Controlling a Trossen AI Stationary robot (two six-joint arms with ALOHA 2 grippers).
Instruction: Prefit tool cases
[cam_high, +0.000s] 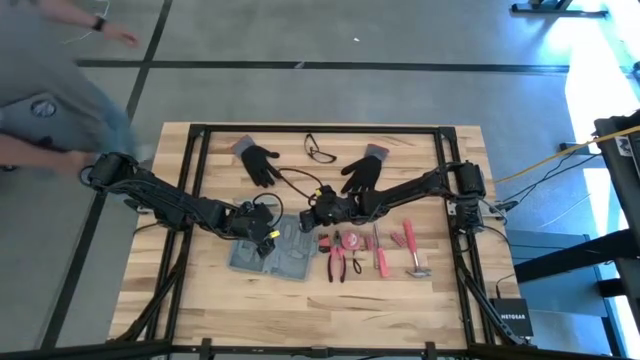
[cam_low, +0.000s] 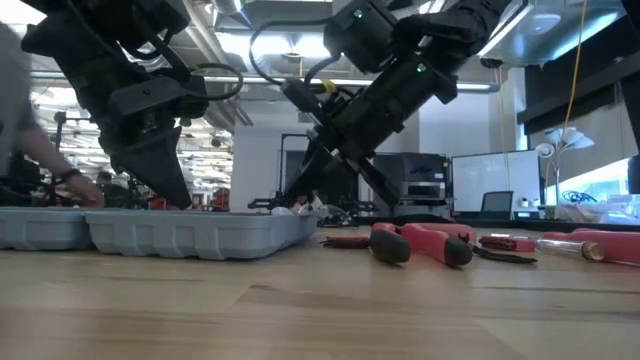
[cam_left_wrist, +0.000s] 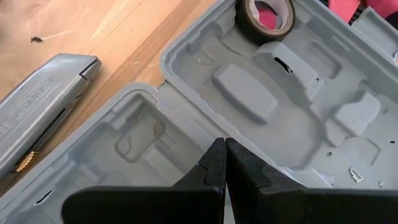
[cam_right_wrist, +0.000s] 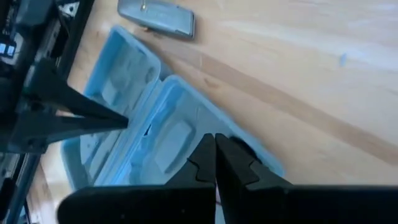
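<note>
The tool case (cam_high: 285, 258) lies open and flat on the wooden table, both blue-grey halves (cam_left_wrist: 280, 106) showing moulded recesses. A dark tape roll (cam_left_wrist: 264, 18) sits in a corner recess of one half. My left gripper (cam_left_wrist: 224, 149) is shut and slants down to the ridge between the two halves (cam_right_wrist: 140, 124). My right gripper (cam_right_wrist: 215, 142), also shut with nothing in it, hangs just above the half with the tape roll, near the case's right end (cam_low: 300, 222). My left gripper's shut fingertips (cam_right_wrist: 121, 121) come down, slanting from the table's left, at the ridge between the case's two halves (cam_left_wrist: 186, 134). I cannot tell whether they touch it. The case lies flat on the table.
A grey utility knife (cam_left_wrist: 43, 106) lies on the wood beside the case. Red-handled pliers, screwdrivers and a hammer (cam_high: 375, 252) lie to the case's right. Two black gloves (cam_high: 262, 163) and glasses (cam_high: 320, 150) lie at the far side. A person (cam_high: 50, 110) stands beyond the table's far left corner.
</note>
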